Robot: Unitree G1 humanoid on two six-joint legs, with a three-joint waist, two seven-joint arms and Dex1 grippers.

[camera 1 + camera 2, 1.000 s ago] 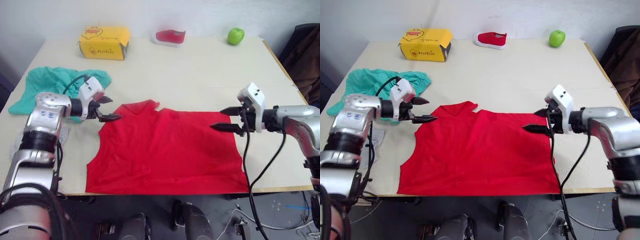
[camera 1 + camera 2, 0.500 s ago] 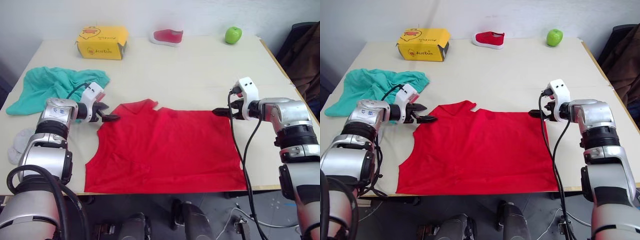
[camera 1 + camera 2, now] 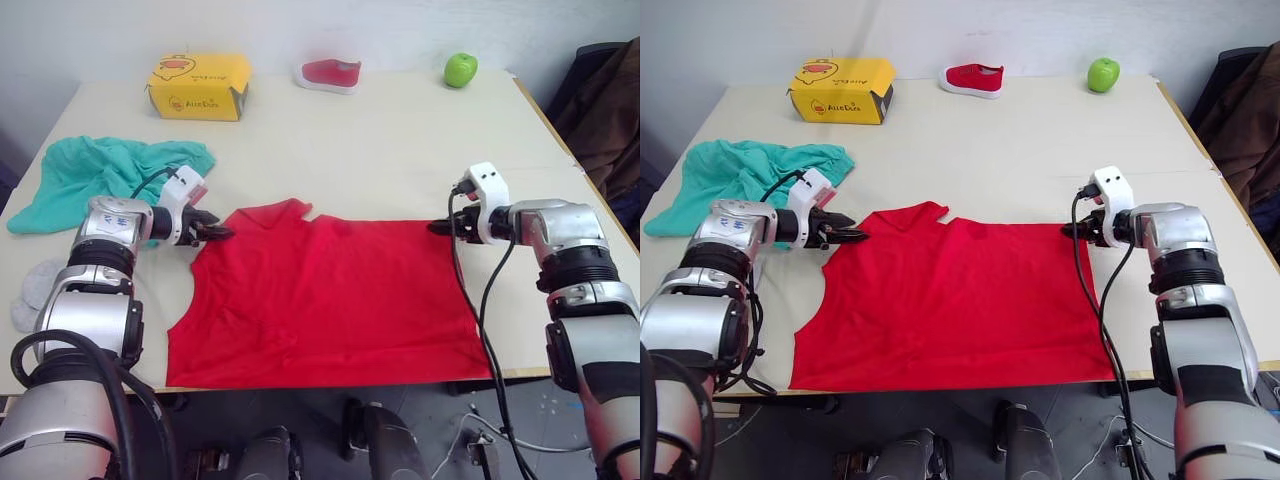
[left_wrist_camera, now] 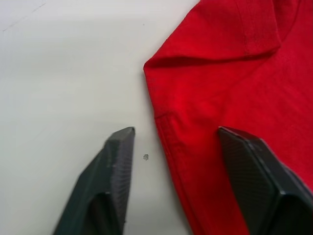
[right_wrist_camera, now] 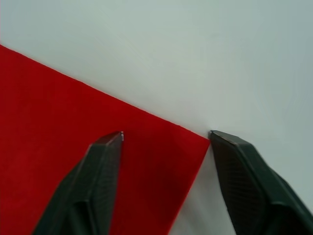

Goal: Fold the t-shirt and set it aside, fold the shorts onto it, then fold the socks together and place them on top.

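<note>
Lying flat at the centre of the table, the t-shirt has both grippers at its upper corners: left gripper and right gripper, fingers apart astride the cloth edge

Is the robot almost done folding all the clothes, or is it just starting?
Just starting. Nothing is folded yet: the t-shirt lies flat on the table. In hand now: the left hand sits open over the shirt's shoulder edge, and the right hand sits open over its far right corner, neither pinching yet. Left to do: fold the shirt, then the crumpled shorts, then the socks.
</note>
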